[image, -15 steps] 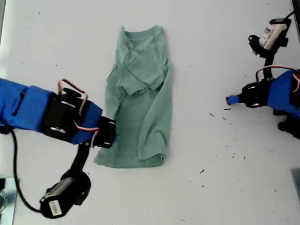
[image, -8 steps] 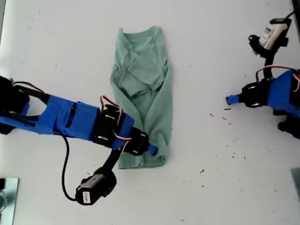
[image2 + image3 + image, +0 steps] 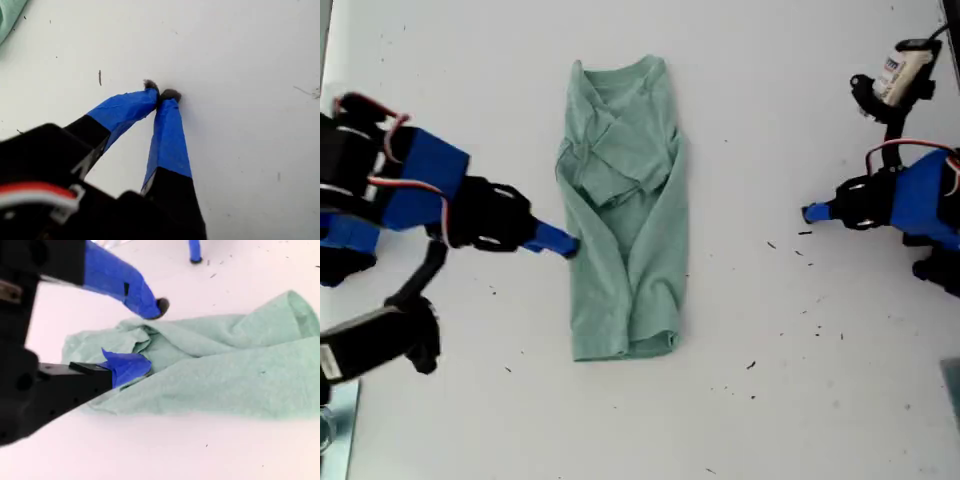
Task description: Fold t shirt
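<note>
T shirt [image 3: 625, 205] folded into a long narrow strip, flat at centre of the exterior view on the white bench [image 3: 770, 400]. First hand [image 3: 161, 95] at exterior view's right, closed on nothing, well apart from cloth. Second hand [image 3: 142, 337] at exterior view's left, spread open, holding nothing, tip just beside the cloth edge.

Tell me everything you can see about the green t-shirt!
The small pale sage-green soft-fabric t-shirt lies flat on the white table, folded lengthwise into a narrow strip. The round neck is at the exterior view's top, the hem at the bottom. A short sleeve is folded over its chest. My second gripper is open over its wrinkled edge.
</note>
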{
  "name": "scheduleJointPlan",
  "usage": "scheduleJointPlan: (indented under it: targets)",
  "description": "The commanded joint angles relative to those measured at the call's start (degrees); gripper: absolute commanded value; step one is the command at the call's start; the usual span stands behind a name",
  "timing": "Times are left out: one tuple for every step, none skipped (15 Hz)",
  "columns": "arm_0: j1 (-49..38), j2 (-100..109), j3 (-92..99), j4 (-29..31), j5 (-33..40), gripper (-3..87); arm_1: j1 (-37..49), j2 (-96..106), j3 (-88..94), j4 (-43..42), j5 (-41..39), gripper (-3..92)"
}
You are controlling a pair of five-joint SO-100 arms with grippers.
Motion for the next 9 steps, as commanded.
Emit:
scheduleJointPlan:
  targets:
    - [-1.5, 32.9, 38.1, -7.9, -5.4, -0.1, -0.3, 1.1, 2.2, 0.4, 0.4, 2.4]
    - [0.7, 40.7, 46.0, -10.3, -8.3, -0.1, -0.3, 1.1, 2.2, 0.4, 0.4, 2.4]
    - [3.0, 46.1, 51.8, -11.8, -11.9, -0.2, -0.3, 1.1, 2.2, 0.4, 0.4, 2.4]
    - [4.5, 49.3, 55.4, -11.7, -14.3, -0.2, -0.2, 1.1, 2.2, 0.4, 0.6, 2.4]
    - [4.9, 51.2, 56.8, -10.7, -15.3, -0.2, -0.3, 1.1, 2.3, 0.4, 0.8, 2.4]
    - [4.2, 51.4, 55.5, -9.4, -15.1, -0.2, -1.4, 1.1, 1.8, 0.0, 1.8, 2.4]
    - [3.5, 49.0, 51.3, -8.1, -14.7, -0.2, -3.1, 0.4, 0.4, -0.3, 3.4, 2.4]
    - [4.0, 42.4, 43.4, -6.7, -14.7, -0.2, -5.8, -3.2, -5.6, -0.6, 5.8, 2.4]
    - [5.4, 31.9, 32.5, -5.3, -14.7, 4.0, -9.2, -14.0, -17.4, -2.0, 8.0, 2.2]
